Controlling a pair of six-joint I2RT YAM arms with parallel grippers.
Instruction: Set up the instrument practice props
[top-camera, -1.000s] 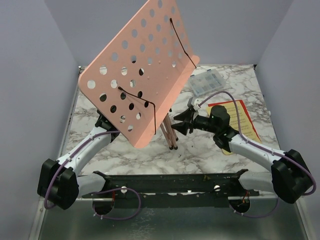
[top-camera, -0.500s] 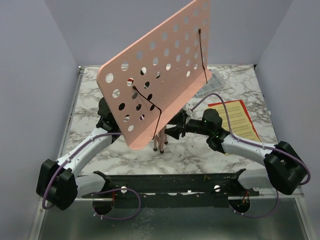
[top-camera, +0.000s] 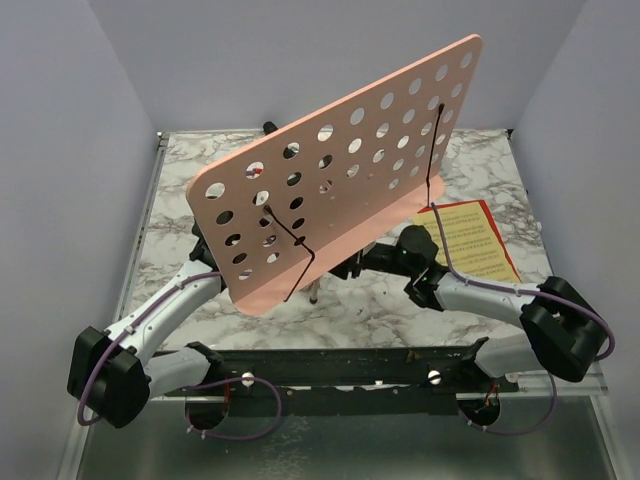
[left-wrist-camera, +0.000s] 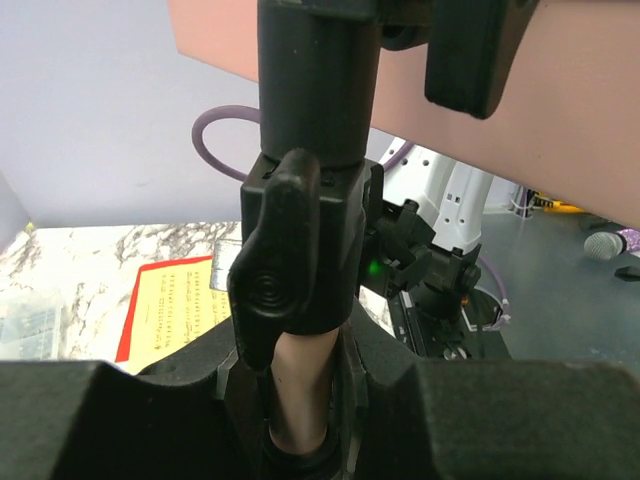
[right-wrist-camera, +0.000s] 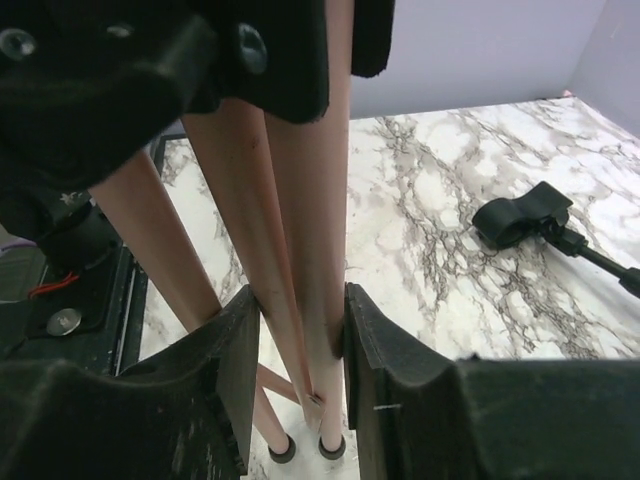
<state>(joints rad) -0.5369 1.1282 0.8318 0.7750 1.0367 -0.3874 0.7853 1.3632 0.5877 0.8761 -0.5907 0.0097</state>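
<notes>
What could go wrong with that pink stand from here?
The legs are folded together in the right gripper, so the music stand cannot stand alone. A loosened grip there, or at the left gripper on the pole, would likely topple it. Its wide tilted panel hangs close to the sheet music and might sweep it.

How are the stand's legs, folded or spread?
Folded: the right wrist view shows the pink legs bunched together inside the right gripper.

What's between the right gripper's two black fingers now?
Thin folded legs of the pink perforated music stand are in the gap in the right gripper; the left finger stands clear of them. The right wrist view shows it.
</notes>
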